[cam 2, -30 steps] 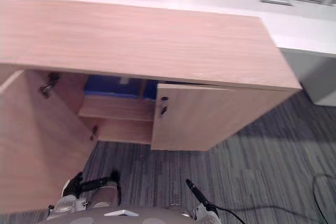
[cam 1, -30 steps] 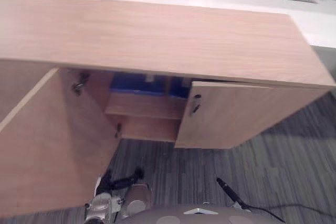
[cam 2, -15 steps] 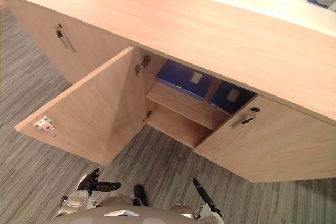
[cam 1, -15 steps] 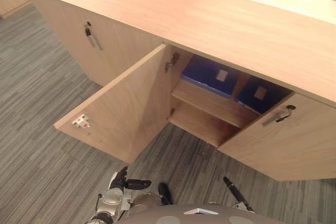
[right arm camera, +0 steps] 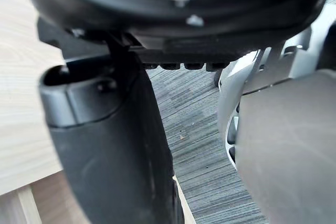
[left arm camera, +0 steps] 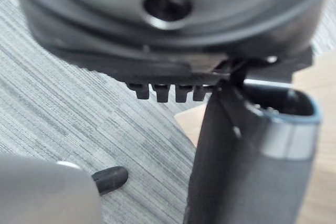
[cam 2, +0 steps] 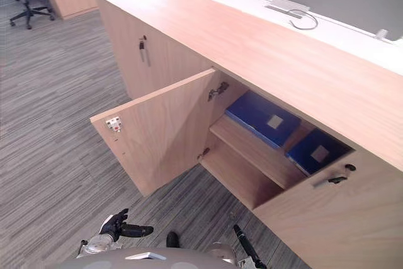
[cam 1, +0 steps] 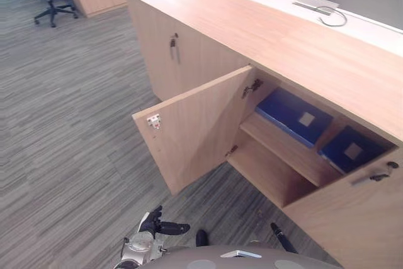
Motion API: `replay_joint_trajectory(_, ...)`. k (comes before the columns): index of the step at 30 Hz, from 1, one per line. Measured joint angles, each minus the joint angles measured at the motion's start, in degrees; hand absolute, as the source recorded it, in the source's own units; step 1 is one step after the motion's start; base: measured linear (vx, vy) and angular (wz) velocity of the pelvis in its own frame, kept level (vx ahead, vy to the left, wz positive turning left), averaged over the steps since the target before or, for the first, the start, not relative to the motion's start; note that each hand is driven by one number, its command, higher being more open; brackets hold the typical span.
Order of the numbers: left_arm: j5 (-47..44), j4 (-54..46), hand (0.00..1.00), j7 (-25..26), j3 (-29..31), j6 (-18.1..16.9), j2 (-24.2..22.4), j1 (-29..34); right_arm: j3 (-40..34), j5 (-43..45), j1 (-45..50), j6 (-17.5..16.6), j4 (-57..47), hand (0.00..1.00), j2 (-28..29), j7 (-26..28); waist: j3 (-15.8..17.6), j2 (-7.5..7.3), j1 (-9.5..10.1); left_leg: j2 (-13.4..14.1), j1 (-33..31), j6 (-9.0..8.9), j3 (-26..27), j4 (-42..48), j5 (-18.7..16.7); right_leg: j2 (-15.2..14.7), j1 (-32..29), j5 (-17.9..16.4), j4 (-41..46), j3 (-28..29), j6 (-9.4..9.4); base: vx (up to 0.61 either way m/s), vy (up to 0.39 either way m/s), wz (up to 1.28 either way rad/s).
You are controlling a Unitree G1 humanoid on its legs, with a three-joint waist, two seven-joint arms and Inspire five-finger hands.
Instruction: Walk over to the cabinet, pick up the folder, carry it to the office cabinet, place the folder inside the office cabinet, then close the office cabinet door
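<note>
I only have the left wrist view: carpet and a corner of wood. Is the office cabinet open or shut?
Observer: Open. Its left door is swung wide out over the carpet.
Operator: Any folder inside?
Observer: Yes, a blue folder lies on the upper shelf, with a second blue folder beside it behind the right door.
Operator: And the right hand?
Observer: The right hand hangs low, open and empty.
</note>
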Motion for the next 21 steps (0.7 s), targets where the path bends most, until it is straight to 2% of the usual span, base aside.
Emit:
replay_joint_trajectory(1, -0.07, 0.0, 1.0, 0.17, 0.71, 0.0, 0.0, 0.12, 0.01, 0.0, 0.02, 0.0, 0.24, 1.0, 0.08, 0.16, -0.23, -0.32, 0.31, 0.0, -0.13, -0.37, 0.0, 0.0, 0.25, 0.58, 0.28, 0.08, -1.53, 0.04, 0.07, 0.0, -0.12, -0.05)
replay_joint_trajectory(3, -2.02, 0.06, 1.0, 0.17, 3.14, 0.03, 1.02, 0.81, -0.37, 0.01, 0.31, 0.02, 0.8, 1.0, 1.21, 0.63, -1.11, -2.31, 0.5, -0.69, -0.85, -0.86, -0.01, 0.0, 0.68, 2.32, 1.24, 1.08, -5.88, -0.19, -0.03, 0.01, -0.19, -0.01)
replay_joint_trajectory(4, -2.97, 0.19, 1.0, 0.13, 4.19, 0.09, 0.92, 0.85, -0.71, 0.02, 0.11, 0.09, 1.27, 1.0, 1.17, 0.73, -1.34, -2.96, 0.51, -0.64, -0.74, -0.54, -0.1, -0.01, 0.88, 2.45, 1.98, 1.17, -6.69, -0.59, 0.75, 0.02, -0.184, 0.06)
replay_joint_trajectory(9, -10.11, 1.86, 1.0, -1.08, 11.53, 0.27, -0.76, 1.21, -3.72, 0.0, 0.07, 0.06, 2.3, 1.0, 1.18, 1.19, -1.09, -3.42, 0.63, 1.23, -0.39, -1.42, -2.65, -0.05, 1.54, 4.95, 4.94, 1.84, -10.08, -3.25, -0.19, 0.02, -0.159, 0.22)
replay_joint_trajectory(12, -11.9, 2.04, 1.0, -1.61, 13.04, 0.27, -0.65, 1.17, -4.02, 0.0, -0.3, 0.03, 2.45, 1.0, 1.08, 1.29, -0.46, -3.28, 0.66, 2.04, -0.69, -1.96, -4.68, -0.02, 1.89, 6.12, 5.81, 2.67, -10.66, -4.5, -0.98, 0.02, -0.111, 0.38)
replay_joint_trajectory(13, -13.04, 1.8, 1.0, -1.55, 13.21, 0.3, -0.57, 1.09, -4.61, -0.01, -0.46, 0.04, 2.55, 1.0, 0.98, 1.26, -0.11, -3.11, 0.67, 2.87, -1.36, -1.77, -3.27, 0.11, 1.16, 6.41, 5.65, 3.31, -10.71, -5.69, -1.27, 0.0, -0.073, 0.45)
replay_joint_trajectory(15, -13.87, 1.65, 1.0, -1.51, 13.48, 0.4, -0.54, 1.07, -5.41, -0.02, -1.0, -0.01, 2.56, 1.0, 0.88, 1.21, 0.23, -3.37, 0.5, 4.5, -2.71, -1.72, 1.74, 2.24, -0.03, 6.43, 5.25, 4.09, -10.74, -6.65, -1.55, 0.0, -0.026, 0.36)
replay_joint_trajectory(16, -14.05, 1.47, 1.0, -1.56, 14.31, 0.5, -0.56, 0.36, -5.95, -0.04, -1.4, -0.02, 2.6, 1.0, 0.52, 1.16, 0.58, -3.39, 0.46, 6.41, -5.08, -1.46, 7.52, 8.15, -2.42, 6.06, 5.02, 4.27, -10.64, -7.07, -1.64, 0.04, 0.008, 0.33)
replay_joint_trajectory(17, -14.14, 0.72, 1.0, -1.59, 15.41, 0.65, -0.74, 0.29, -6.82, -0.09, -1.77, -0.01, 2.38, 1.0, -0.2, 1.1, 1.26, -2.95, 0.51, 8.38, -7.83, -1.22, 11.03, 14.51, -5.38, 5.97, 5.26, 4.25, -10.59, -7.89, -1.67, 0.04, 0.022, 0.21)
replay_joint_trajectory(18, -14.32, 0.32, 1.0, -1.59, 15.78, 0.71, -0.82, 0.31, -7.37, -0.09, -1.95, -0.01, 2.25, 1.0, -0.75, 1.06, 1.49, -2.45, 0.54, 8.79, -8.87, -1.12, 11.29, 16.5, -6.12, 6.04, 5.34, 4.21, -10.42, -7.91, -1.64, 0.02, 0.065, 0.03)
replay_joint_trajectory(19, -14.33, -0.32, 1.0, -1.5, 16.92, 0.8, -0.68, 0.88, -7.55, -0.16, -2.06, 0.0, 1.87, 1.0, -1.58, 1.03, 1.77, -1.19, 0.61, 8.09, -8.9, -1.62, 10.37, 16.34, -6.92, 6.19, 5.1, 3.98, -9.91, -7.75, -1.49, -0.02, 0.112, 0.13)
replay_joint_trajectory(21, -15.42, -1.88, 1.0, -1.35, 18.62, 1.1, -0.16, 0.43, -8.81, -0.31, -1.14, 0.02, 1.4, 1.0, -2.05, 1.1, 1.51, -1.1, -0.04, 5.36, -6.35, -1.84, 9.02, 8.16, -4.22, 4.92, 4.07, 4.36, -9.55, -7.33, -1.65, -0.02, 0.169, 0.37)
